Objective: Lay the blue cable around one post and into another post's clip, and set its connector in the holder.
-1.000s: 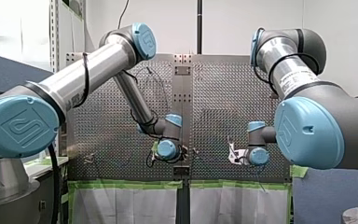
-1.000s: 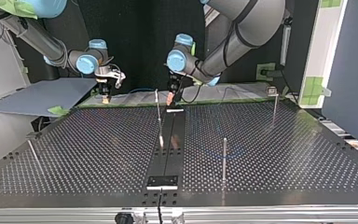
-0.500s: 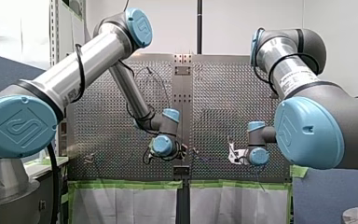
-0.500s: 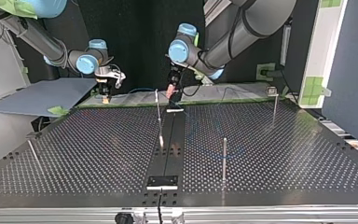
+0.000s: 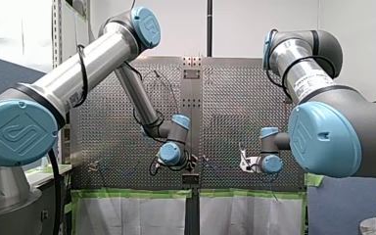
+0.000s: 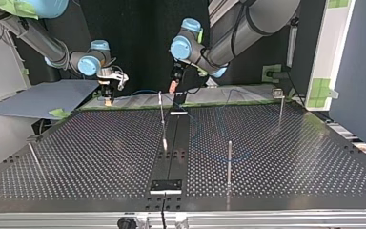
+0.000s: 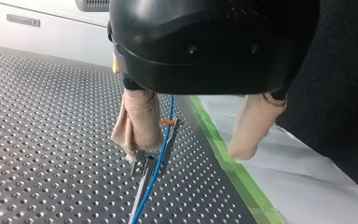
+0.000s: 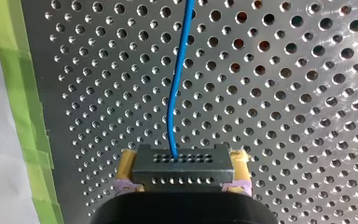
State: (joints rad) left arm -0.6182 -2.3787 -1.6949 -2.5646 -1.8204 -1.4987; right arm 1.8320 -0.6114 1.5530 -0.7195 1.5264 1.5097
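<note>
The thin blue cable (image 7: pixel 170 112) runs lengthwise along the slim metal clip post (image 7: pixel 142 173), just under my left gripper (image 7: pixel 185 154), whose beige pads (image 7: pixel 137 121) hang wide apart and empty. My right gripper (image 8: pixel 182 173), farther from that post, clamps the cable's dark perforated connector (image 8: pixel 182 161).

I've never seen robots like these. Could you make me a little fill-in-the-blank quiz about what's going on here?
1. The cable lying on the perforated table is ___ in colour.
2. The yellow pads of my right gripper are shut on the dark ___ at the cable's end.
3. The beige pads of my left gripper stand ___, holding nothing.
4. The tape along the table's edge is ___.

Missing words: blue; connector; open; green.
</note>
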